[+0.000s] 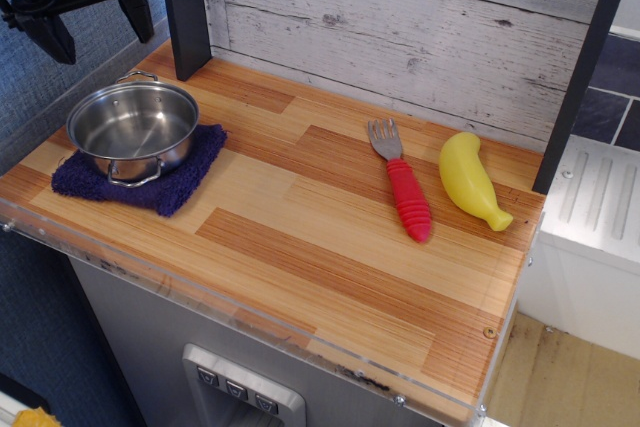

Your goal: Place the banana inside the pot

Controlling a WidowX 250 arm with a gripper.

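The yellow toy banana lies on the wooden counter at the far right, its stubby tip pointing toward the front right. The shiny steel pot stands empty at the left, on a dark blue cloth, with wire loop handles at front and back. My gripper hangs high at the top left corner, above and behind the pot. Its two black fingers point down and stand apart with nothing between them. It is far from the banana.
A fork with a red ribbed handle lies just left of the banana. A white plank wall backs the counter. Dark posts stand at back left and at the right. The counter's front edge has a clear plastic lip.
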